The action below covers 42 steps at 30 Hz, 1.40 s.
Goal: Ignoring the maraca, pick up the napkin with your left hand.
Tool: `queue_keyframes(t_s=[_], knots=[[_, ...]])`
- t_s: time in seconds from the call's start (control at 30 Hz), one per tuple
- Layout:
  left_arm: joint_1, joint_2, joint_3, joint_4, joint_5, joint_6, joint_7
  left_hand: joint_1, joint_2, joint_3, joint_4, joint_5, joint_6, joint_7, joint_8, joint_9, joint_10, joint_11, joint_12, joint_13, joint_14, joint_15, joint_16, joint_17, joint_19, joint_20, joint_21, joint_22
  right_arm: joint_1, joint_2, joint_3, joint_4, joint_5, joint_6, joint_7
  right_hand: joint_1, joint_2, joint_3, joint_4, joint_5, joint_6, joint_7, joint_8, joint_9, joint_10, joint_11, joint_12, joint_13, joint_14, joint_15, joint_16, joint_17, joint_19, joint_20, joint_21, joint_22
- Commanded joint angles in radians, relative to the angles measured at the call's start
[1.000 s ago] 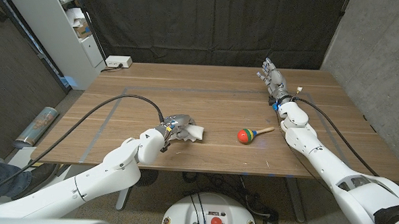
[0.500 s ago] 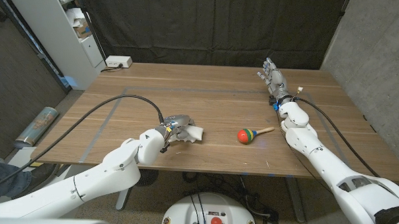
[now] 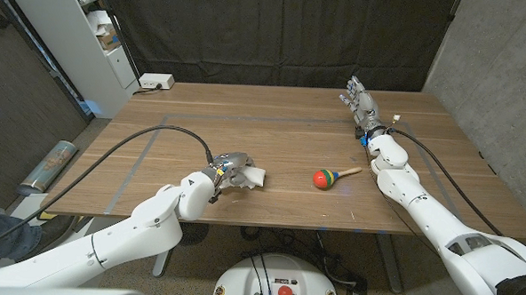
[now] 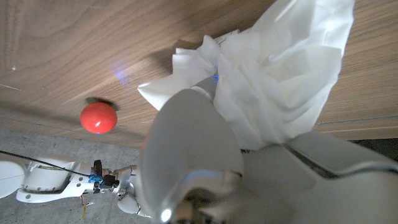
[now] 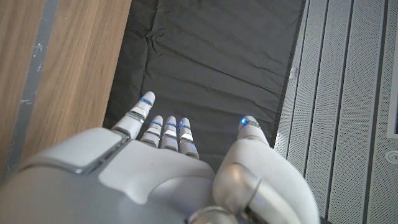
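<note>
My left hand grips the white crumpled napkin near the table's front edge, left of the middle. In the left wrist view the napkin is bunched between the fingers of that hand, and its folds hang clear of the wood. The maraca, with a red, green and blue head and a wooden handle, lies on the table to the right of the napkin; the left wrist view shows it as a red ball. My right hand stands at the far right of the table, fingers apart, holding nothing.
A white box with a cable sits at the table's back left corner. A white shelf unit stands off the table's left side. Grey tape lines mark the wood. A dark curtain hangs behind.
My left hand has lifted slightly with the napkin in it. The right arm and the maraca have not moved.
</note>
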Motion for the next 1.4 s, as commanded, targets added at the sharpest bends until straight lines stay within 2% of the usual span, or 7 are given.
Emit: queue_keyframes(t_s=[0.03, 0.4, 0.5, 0.9, 1.1, 1.4], knots=[[0.013, 0.014, -0.031, -0.020, -0.012, -0.018, 0.044, 0.009, 0.012, 0.006, 0.005, 0.005, 0.013, -0.002, 0.007, 0.005, 0.011, 0.005, 0.006, 0.005, 0.026, -0.048, -0.003, 0.006, -0.003, -0.002, 0.012, 0.004, -0.007, -0.005, -0.002, -0.022, -0.007, -0.008, -0.010, 0.006, 0.004, 0.004, -0.006, 0.008, 0.002, -0.003, 0.003, 0.003, 0.001, 0.008, 0.006, 0.003, 0.003, 0.005, 0.004, 0.003, 0.002, 0.005, 0.006, 0.005], [0.016, 0.024, -0.072, -0.009, -0.076, -0.092, 0.061, 0.003, 0.013, 0.005, 0.009, 0.006, 0.014, -0.002, 0.009, 0.014, 0.012, 0.001, 0.007, 0.016, 0.031, -0.047, -0.003, 0.014, -0.004, -0.004, 0.025, 0.003, -0.017, -0.010, 0.002, -0.041, -0.009, -0.008, -0.022, 0.006, 0.004, 0.003, -0.007, 0.008, 0.002, -0.003, 0.003, 0.003, 0.002, 0.006, 0.006, 0.003, 0.004, 0.005, 0.004, 0.003, 0.001, 0.004, 0.006, 0.005], [0.013, 0.027, -0.066, -0.012, -0.056, -0.092, 0.069, 0.002, 0.013, 0.004, 0.010, 0.006, 0.016, 0.000, 0.011, 0.017, 0.012, 0.002, 0.008, 0.019, 0.033, -0.049, -0.002, 0.017, -0.006, -0.004, 0.029, 0.003, -0.021, -0.011, 0.004, -0.049, -0.009, -0.011, -0.029, 0.006, 0.004, 0.003, -0.007, 0.008, 0.003, -0.003, 0.004, 0.003, 0.001, 0.006, 0.006, 0.003, 0.004, 0.004, 0.004, 0.004, 0.001, 0.005, 0.006, 0.005], [0.018, 0.054, -0.129, 0.004, -0.152, -0.194, 0.068, -0.009, 0.013, 0.000, 0.014, 0.006, 0.011, -0.001, 0.011, 0.026, 0.004, 0.005, 0.006, 0.030, 0.033, -0.049, -0.003, 0.025, -0.009, -0.005, 0.043, 0.003, -0.026, -0.015, 0.004, -0.061, -0.017, -0.011, -0.040, 0.005, 0.004, 0.002, -0.007, 0.009, 0.003, -0.002, 0.003, 0.003, 0.001, 0.007, 0.005, 0.003, 0.003, 0.005, 0.004, 0.004, 0.002, 0.005, 0.006, 0.005], [0.010, 0.063, -0.128, -0.010, -0.124, -0.172, 0.066, -0.013, 0.012, -0.002, 0.015, 0.005, 0.011, -0.001, 0.012, 0.031, 0.004, 0.006, 0.006, 0.036, 0.034, -0.050, -0.003, 0.029, -0.012, -0.007, 0.050, 0.002, -0.026, -0.013, 0.003, -0.064, -0.022, -0.012, -0.051, 0.005, 0.004, 0.002, -0.007, 0.009, 0.003, -0.003, 0.004, 0.003, 0.001, 0.007, 0.005, 0.003, 0.004, 0.005, 0.004, 0.004, 0.002, 0.005, 0.006, 0.005], [0.000, 0.080, -0.149, -0.017, -0.118, -0.188, 0.062, -0.019, 0.012, -0.002, 0.016, 0.005, 0.009, 0.000, 0.012, 0.037, 0.001, 0.006, 0.005, 0.044, 0.027, -0.047, -0.009, 0.032, -0.015, -0.009, 0.060, 0.002, -0.019, -0.008, -0.003, -0.062, -0.035, -0.014, -0.064, 0.005, 0.005, 0.002, -0.007, 0.009, 0.004, -0.002, 0.004, 0.003, 0.002, 0.008, 0.005, 0.003, 0.002, 0.005, 0.003, 0.004, 0.000, 0.006, 0.006, 0.005]])
